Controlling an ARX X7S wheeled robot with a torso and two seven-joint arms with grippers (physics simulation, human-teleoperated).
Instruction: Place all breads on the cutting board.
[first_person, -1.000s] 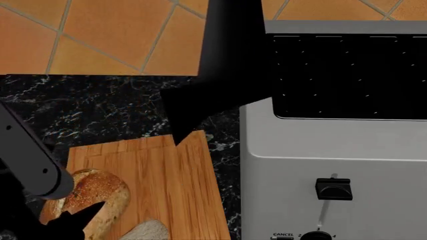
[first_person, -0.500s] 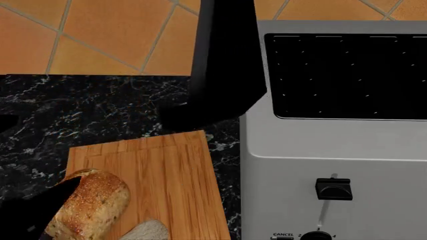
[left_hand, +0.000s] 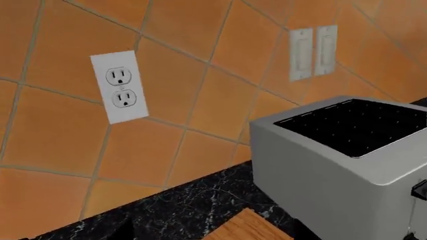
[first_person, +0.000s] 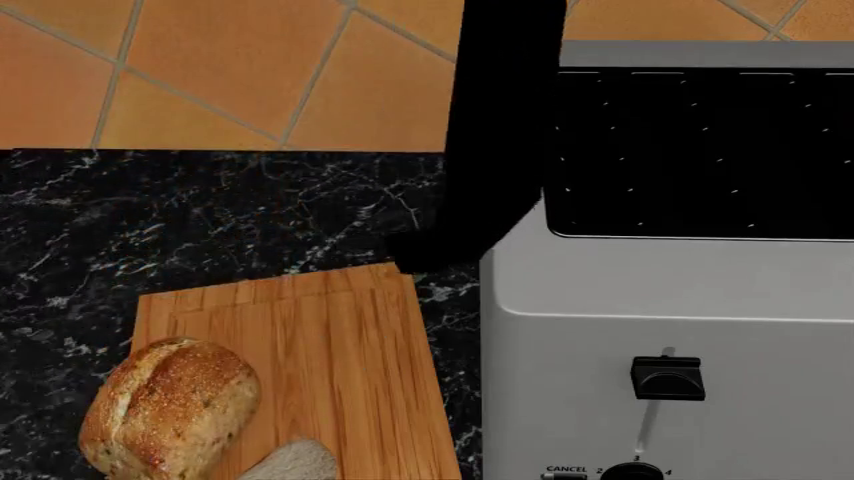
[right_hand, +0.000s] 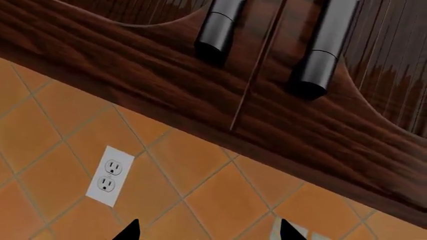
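Right pincer (right_hand: 203, 231) spread, tiled wall (right_hand: 200, 190), marble counter (first_person: 200, 220)

Even, bright rendered light throughout, sharp with no blur or edge distortion. The robot's own black arm cuts across the toaster's corner, and the wooden cabinet (right_hand: 200, 75) carries glossy reflections.

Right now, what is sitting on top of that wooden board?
On the cutting board sit two breads: a big crusty loaf overhanging its left edge, and a pale slice beside it. The picture's bottom edge cuts off the slice and the board's near end.
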